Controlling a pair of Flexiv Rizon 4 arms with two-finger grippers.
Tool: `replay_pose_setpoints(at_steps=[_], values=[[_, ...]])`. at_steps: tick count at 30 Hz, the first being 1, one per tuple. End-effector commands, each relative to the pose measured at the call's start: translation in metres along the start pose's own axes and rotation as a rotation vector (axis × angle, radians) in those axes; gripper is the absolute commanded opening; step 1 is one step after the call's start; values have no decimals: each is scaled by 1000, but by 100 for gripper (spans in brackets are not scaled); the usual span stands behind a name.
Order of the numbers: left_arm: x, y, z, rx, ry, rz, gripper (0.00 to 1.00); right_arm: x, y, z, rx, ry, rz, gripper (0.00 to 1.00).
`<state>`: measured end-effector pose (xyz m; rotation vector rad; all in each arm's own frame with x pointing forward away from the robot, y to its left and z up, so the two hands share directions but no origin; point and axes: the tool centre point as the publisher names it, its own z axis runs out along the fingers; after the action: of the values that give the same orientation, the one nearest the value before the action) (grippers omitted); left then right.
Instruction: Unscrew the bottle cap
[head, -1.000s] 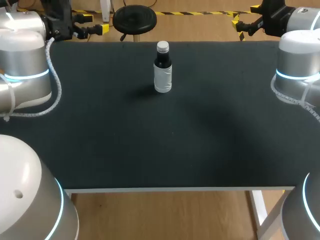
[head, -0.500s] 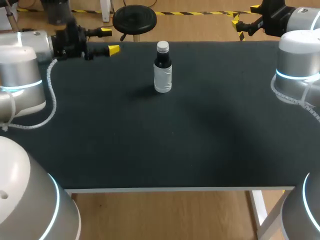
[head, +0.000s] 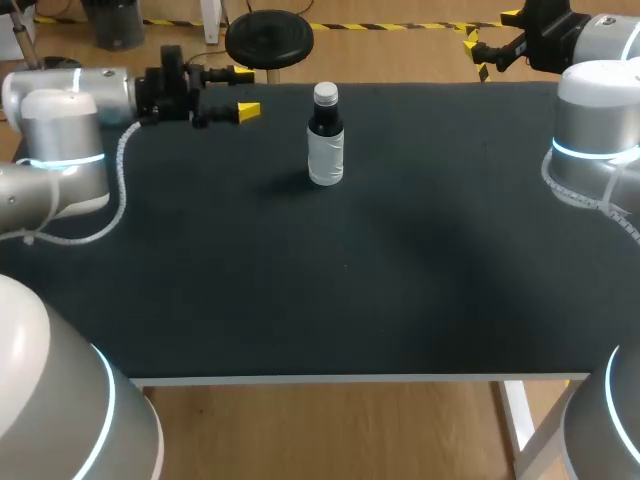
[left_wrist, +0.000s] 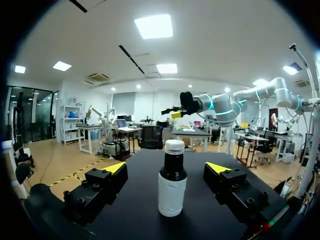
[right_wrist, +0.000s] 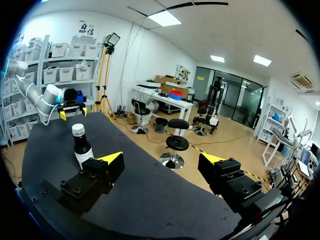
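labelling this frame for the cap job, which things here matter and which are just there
For the job:
bottle, standing upright
cap, on the bottle
left gripper, open, beside the bottle, not touching it
right gripper, open, well away from the bottle

Just there:
black table, only the surface under the bottle
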<state>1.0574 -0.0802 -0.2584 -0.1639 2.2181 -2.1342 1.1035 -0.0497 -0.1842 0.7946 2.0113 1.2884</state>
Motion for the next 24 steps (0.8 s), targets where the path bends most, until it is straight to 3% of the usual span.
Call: replay_pose_setpoints(at_steps=[1,11,24], values=[[-11,6,15,-1,147,3,100,0,-1,0,-2,1,0,100],[-17,14,40,-5,176,-10,100,0,-1,0,-2,1,0,100],[-4,16,81,-9,285,7,100,0,-1,0,-2,1,0,100]])
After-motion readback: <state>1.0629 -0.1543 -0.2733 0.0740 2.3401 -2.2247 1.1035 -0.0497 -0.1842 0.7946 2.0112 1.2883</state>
